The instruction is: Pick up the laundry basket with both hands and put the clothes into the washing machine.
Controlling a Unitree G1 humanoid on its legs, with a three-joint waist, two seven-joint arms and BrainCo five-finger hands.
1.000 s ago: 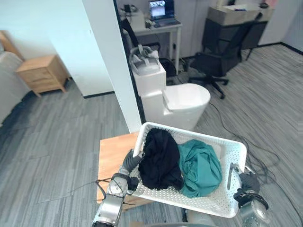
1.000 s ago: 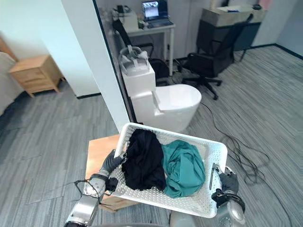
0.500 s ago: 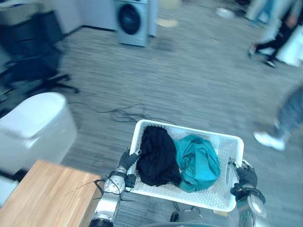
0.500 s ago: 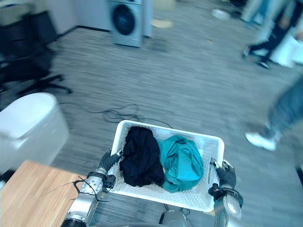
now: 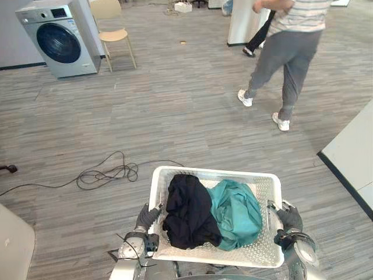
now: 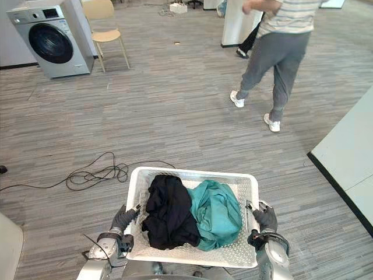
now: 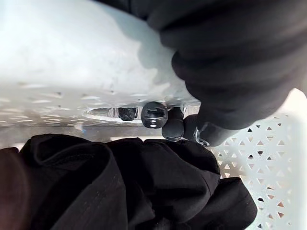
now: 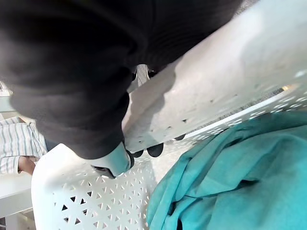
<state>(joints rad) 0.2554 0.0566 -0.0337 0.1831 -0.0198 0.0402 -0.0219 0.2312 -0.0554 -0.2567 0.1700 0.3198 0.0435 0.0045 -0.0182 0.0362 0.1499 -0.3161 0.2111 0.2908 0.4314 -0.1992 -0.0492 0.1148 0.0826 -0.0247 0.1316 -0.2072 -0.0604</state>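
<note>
Holding laundry basket (image 5: 215,171) aloft, left hand (image 5: 145,218) and right hand (image 5: 289,218) each clasping an end rim. Clothes (image 5: 189,213) lie inside; washing machine (image 5: 58,38) stands well apart, so loading remains.

Floor (image 5: 175,111), grey wood-look planks, as I see it from the head camera: a silver-grey washing machine (image 5: 58,38) with a dark round door stands at the far left, and a light wooden chair (image 5: 113,26) stands just beside it on its right. Further along the far side I log a white power strip (image 5: 182,7) and a white pedestal (image 5: 245,20), with a person (image 5: 285,52) in grey trousers and white shoes standing near the pedestal. At the right edge a white counter (image 5: 355,157) with a dark base strip meets the planks, well apart from the washing machine.
</note>
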